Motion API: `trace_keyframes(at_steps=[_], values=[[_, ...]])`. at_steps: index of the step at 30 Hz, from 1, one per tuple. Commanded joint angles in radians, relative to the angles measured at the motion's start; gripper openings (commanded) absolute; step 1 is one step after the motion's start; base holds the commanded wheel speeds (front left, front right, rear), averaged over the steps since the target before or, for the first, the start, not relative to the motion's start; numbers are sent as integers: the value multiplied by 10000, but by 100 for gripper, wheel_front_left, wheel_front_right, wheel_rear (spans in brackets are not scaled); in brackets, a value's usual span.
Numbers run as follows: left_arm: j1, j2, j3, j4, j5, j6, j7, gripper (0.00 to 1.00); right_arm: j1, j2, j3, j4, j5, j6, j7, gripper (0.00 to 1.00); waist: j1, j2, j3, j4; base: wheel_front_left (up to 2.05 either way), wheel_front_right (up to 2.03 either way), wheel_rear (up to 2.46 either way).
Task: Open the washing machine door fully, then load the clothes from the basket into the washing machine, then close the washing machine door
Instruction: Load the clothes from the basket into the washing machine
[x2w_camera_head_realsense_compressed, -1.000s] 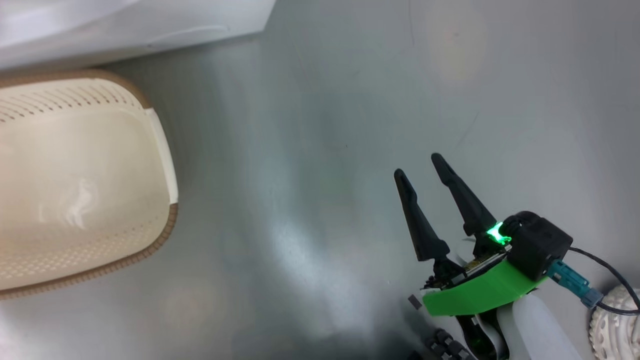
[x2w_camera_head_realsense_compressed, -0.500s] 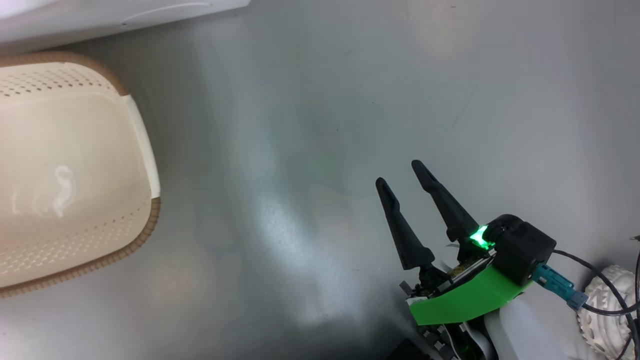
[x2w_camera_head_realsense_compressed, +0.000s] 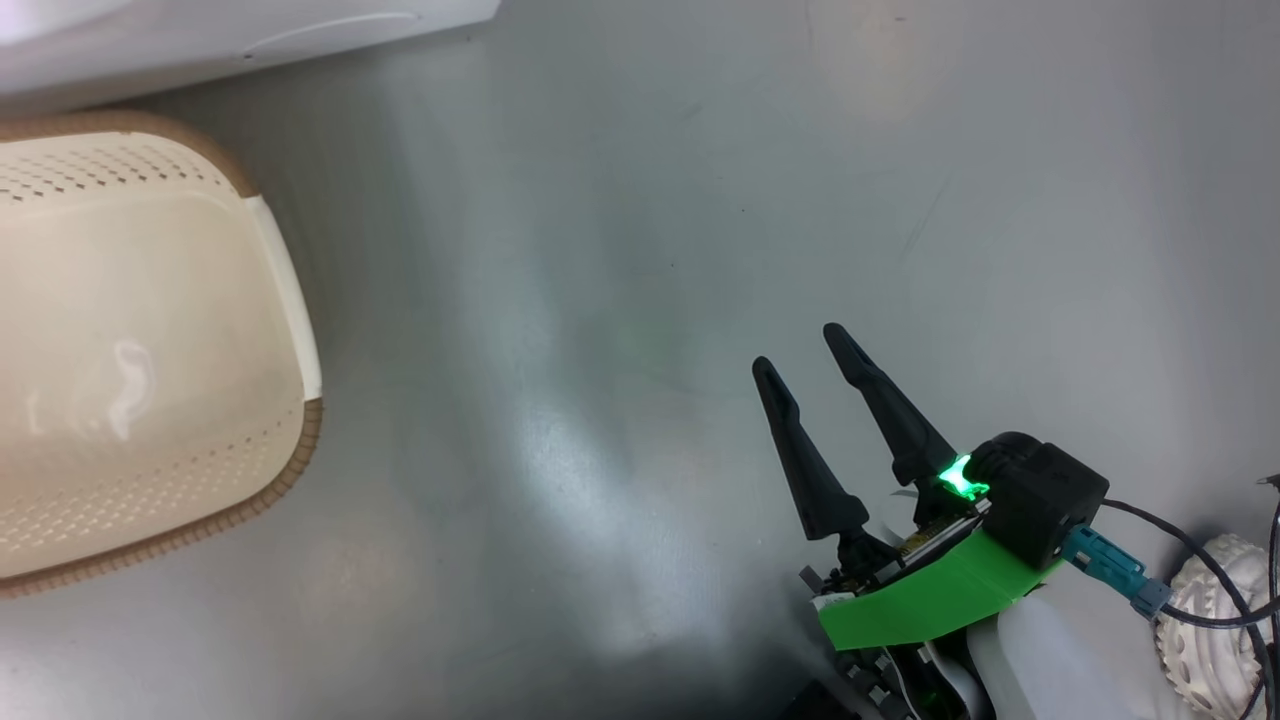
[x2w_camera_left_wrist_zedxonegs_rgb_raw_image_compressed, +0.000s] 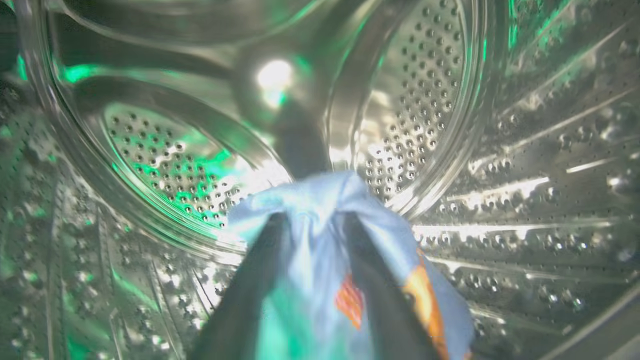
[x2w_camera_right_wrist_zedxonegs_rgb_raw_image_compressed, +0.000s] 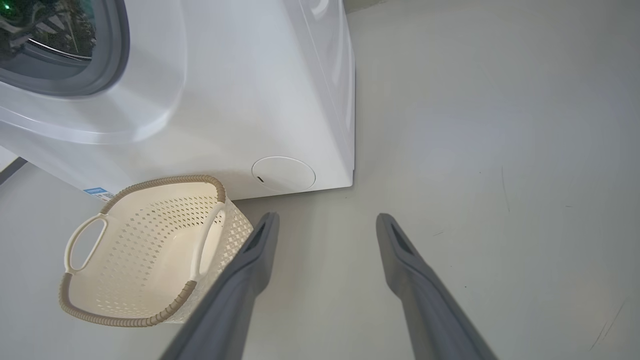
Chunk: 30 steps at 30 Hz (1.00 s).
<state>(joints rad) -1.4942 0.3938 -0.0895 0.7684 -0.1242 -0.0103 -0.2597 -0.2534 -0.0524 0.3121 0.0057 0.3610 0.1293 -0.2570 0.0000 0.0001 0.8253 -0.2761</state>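
My left gripper (x2w_camera_left_wrist_zedxonegs_rgb_raw_image_compressed: 315, 220) is deep inside the steel perforated drum (x2w_camera_left_wrist_zedxonegs_rgb_raw_image_compressed: 425, 100) of the washing machine (x2w_camera_right_wrist_zedxonegs_rgb_raw_image_compressed: 240, 100). Its fingers stand apart, open, and a light blue garment with red-orange shapes (x2w_camera_left_wrist_zedxonegs_rgb_raw_image_compressed: 310, 250), one of the clothes, is bunched between and over them. The cream basket (x2w_camera_head_realsense_compressed: 300, 450) sits on the floor in front of the machine (x2w_camera_head_realsense_compressed: 200, 40) with nothing inside it, and it also shows in the right wrist view (x2w_camera_right_wrist_zedxonegs_rgb_raw_image_compressed: 165, 180). My right gripper (x2w_camera_head_realsense_compressed: 800, 348) hovers open over bare floor, to the right of the basket (x2w_camera_right_wrist_zedxonegs_rgb_raw_image_compressed: 327, 220). The washing machine door is out of view.
Grey floor (x2w_camera_head_realsense_compressed: 600, 250) stretches between the basket and my right arm. The grey seal of the machine's opening (x2w_camera_right_wrist_zedxonegs_rgb_raw_image_compressed: 107, 75) and its round lower cap (x2w_camera_right_wrist_zedxonegs_rgb_raw_image_compressed: 283, 173) face my right wrist. A white ribbed wheel (x2w_camera_head_realsense_compressed: 1215, 620) and cables lie at the lower right.
The head camera shifted a little, so the basket and the right gripper slid left in the picture. The right gripper stays open in the same pose.
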Motion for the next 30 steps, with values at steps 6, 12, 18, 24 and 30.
trace_keyframes(at_steps=[6,12,18,24,30], values=[[37,143,-35,775,-127,-68,-20,100,70,22,145,-82,-134,14,-48,100,0,-1,-269,245,0,0,0],[427,-313,-4,846,-338,-45,-20,100,-24,22,-71,-36,-219,14,-48,100,0,-1,-672,546,0,0,0],[1371,-746,162,626,-587,28,-20,100,-54,22,-314,81,-342,14,-48,100,0,-1,-1333,918,0,0,0],[2448,-1131,199,273,-696,-61,-20,100,61,22,-540,253,-470,14,-48,100,0,-1,-2070,1366,0,0,0],[3638,-1505,312,-179,-851,-161,-20,100,248,22,-705,369,-539,14,-48,100,0,-1,-2836,1715,0,0,0]])
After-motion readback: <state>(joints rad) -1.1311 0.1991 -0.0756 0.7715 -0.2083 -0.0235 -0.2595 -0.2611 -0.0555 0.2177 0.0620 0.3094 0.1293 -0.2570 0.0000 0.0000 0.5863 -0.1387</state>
